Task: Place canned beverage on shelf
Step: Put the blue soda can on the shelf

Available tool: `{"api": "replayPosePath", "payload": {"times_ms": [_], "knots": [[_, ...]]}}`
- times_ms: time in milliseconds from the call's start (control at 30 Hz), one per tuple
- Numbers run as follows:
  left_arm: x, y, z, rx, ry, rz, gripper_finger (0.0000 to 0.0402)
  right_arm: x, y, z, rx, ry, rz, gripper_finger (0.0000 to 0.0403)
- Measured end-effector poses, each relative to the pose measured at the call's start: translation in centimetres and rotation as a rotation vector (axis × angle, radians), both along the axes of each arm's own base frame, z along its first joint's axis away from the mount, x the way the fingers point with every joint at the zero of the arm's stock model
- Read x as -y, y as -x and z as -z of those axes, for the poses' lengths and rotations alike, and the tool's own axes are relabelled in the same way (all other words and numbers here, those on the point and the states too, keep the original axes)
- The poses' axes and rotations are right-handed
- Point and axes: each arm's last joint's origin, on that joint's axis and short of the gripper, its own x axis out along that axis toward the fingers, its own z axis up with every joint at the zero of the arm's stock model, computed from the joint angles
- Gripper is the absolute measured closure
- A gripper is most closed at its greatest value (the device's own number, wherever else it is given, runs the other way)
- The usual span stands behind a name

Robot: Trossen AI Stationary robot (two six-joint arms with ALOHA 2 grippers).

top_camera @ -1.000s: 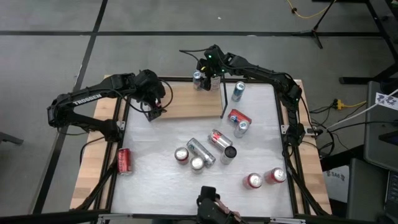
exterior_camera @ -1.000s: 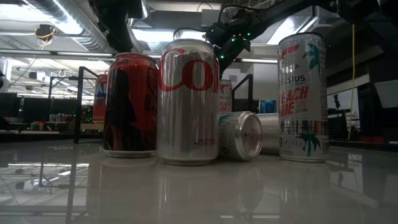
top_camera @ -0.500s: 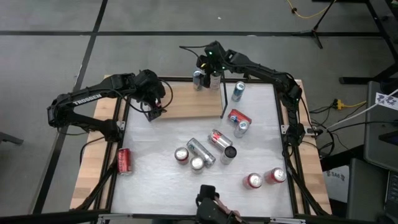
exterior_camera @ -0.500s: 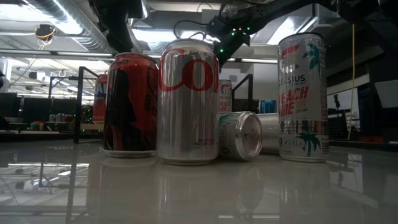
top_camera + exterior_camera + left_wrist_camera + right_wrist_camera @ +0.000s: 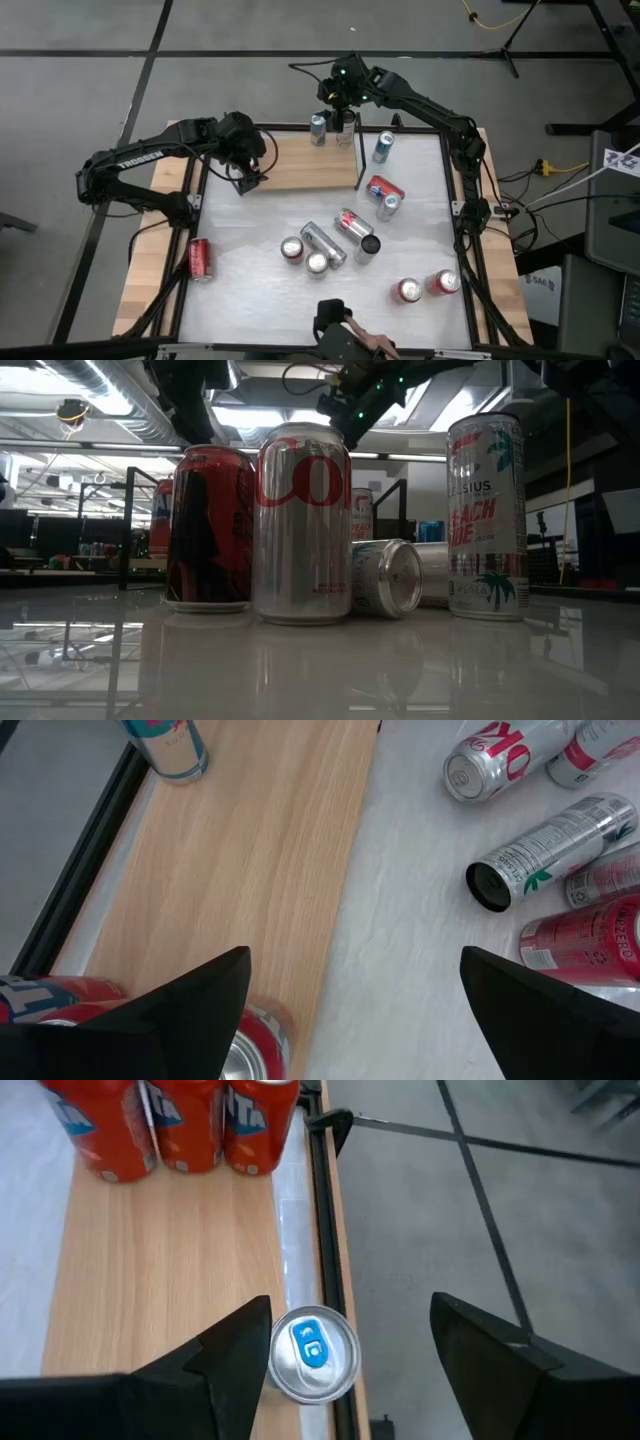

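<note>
One silver can (image 5: 315, 1357) with a blue tab stands upright on the shelf (image 5: 160, 1280), long axis vertical, top facing my right wrist camera, hard against the black rail at the shelf's far edge, right of the middle. My right gripper (image 5: 343, 92) hangs above it, fingers (image 5: 225, 1355) spread, clasping nothing. Three orange cans (image 5: 165, 1120) stand upright at the shelf's opposite end. My left gripper (image 5: 243, 170) waits over that end, fingers (image 5: 190, 995) parted and empty. Loose cans (image 5: 322, 245) sit scattered mid-tabletop.

Matt wooden shelf (image 5: 170, 1280), shiny metal cans (image 5: 303, 525)
</note>
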Motion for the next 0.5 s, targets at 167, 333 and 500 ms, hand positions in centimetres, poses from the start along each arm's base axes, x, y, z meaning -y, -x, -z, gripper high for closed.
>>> {"api": "replayPosePath", "payload": {"times_ms": [167, 333, 500], "knots": [[0.0, 0.0, 0.0, 0.000, 0.000, 0.000, 0.0050, -0.4, 0.6, -2.1, 0.013, 0.013, -0.005, 0.0141], [0.0, -0.1, -0.1, 0.013, -0.001, -0.005, 0.0050, -0.5, 0.7, -2.2, 0.004, 0.000, -0.026, 0.0141], [-0.1, -0.2, -0.1, 0.023, -0.005, -0.006, 0.0050, 0.0, -0.1, -0.4, -0.028, -0.024, -0.043, 0.0141]]}}
